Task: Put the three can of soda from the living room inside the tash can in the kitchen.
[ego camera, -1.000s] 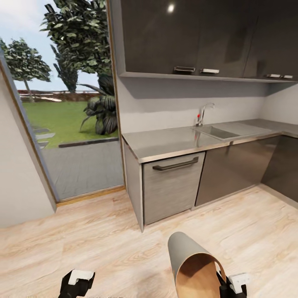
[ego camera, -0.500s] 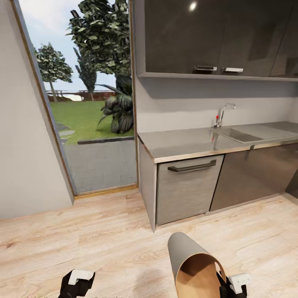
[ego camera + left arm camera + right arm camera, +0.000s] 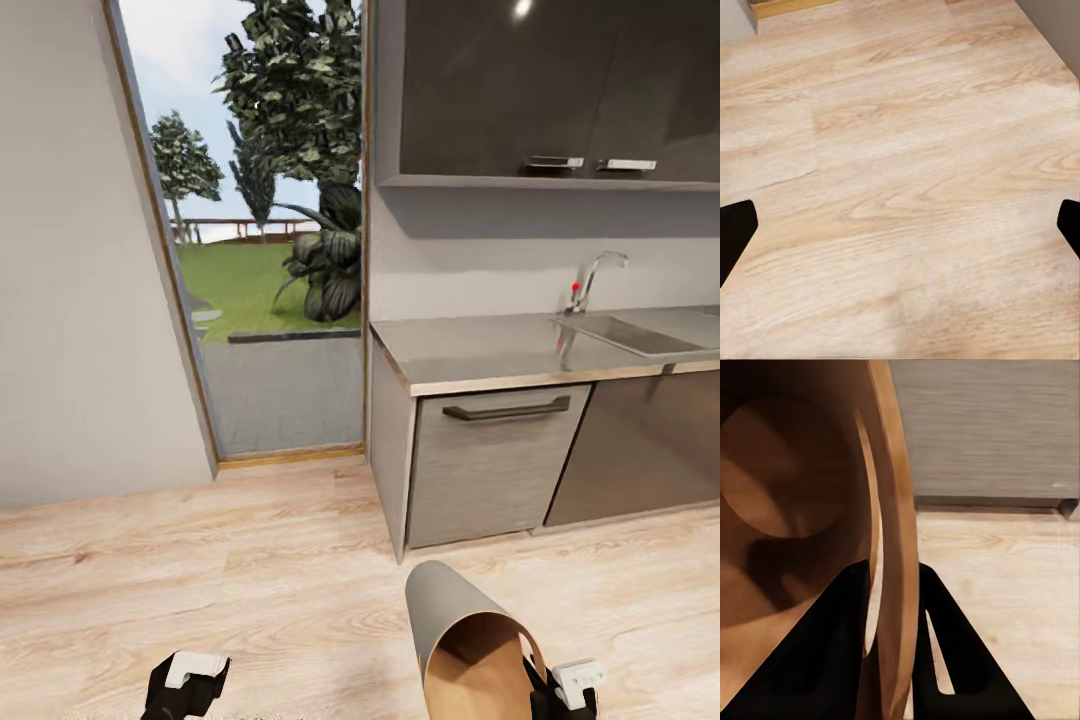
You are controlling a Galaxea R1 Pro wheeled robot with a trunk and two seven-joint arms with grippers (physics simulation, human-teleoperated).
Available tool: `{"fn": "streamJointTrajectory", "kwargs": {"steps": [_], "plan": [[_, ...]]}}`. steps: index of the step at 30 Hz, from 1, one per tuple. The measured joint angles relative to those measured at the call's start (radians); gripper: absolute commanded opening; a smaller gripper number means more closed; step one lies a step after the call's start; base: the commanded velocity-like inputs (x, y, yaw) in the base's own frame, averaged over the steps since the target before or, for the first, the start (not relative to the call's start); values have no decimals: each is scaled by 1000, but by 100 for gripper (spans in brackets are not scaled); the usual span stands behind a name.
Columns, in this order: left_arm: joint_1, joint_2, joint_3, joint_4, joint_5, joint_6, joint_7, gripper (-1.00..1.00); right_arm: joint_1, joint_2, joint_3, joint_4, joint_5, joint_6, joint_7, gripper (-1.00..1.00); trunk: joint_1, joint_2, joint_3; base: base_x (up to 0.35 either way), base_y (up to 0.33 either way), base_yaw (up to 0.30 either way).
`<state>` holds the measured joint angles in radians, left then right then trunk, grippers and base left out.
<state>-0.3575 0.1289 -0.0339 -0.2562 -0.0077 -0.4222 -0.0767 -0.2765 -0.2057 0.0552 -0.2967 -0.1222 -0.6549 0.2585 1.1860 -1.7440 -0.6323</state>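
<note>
Your right gripper (image 3: 891, 607) is clenched on the rim of the trash can (image 3: 470, 640), one finger inside the wall and one outside, holding it tipped with its brown inside facing you. It hangs just in front of the steel-topped kitchen counter (image 3: 480, 355). Your left gripper (image 3: 900, 225) is released, fingers wide apart over the wood floor (image 3: 907, 150), left of the bin.

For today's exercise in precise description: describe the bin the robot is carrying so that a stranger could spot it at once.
Start at the steel worktop with its sink, then drop to the wood floor in front of it. There, pinched at its rim by the right gripper, hangs the trash can, tipped on its side. It alone is round and tapered, pale grey outside, wood-brown inside.
</note>
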Motion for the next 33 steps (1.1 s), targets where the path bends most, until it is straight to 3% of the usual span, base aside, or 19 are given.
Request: {"fn": "streamJointTrajectory", "kwargs": {"steps": [22,33], "plan": [[0,0,0,0,0,0,0,100,-1,0,-1,0,-4,0,-1,-100,0,0,-11,0,0,72],[0,0,0,0,0,0,0,100,0,4,-1,0,-3,0,-1,-100,0,0,-14,0,0,211]]}}
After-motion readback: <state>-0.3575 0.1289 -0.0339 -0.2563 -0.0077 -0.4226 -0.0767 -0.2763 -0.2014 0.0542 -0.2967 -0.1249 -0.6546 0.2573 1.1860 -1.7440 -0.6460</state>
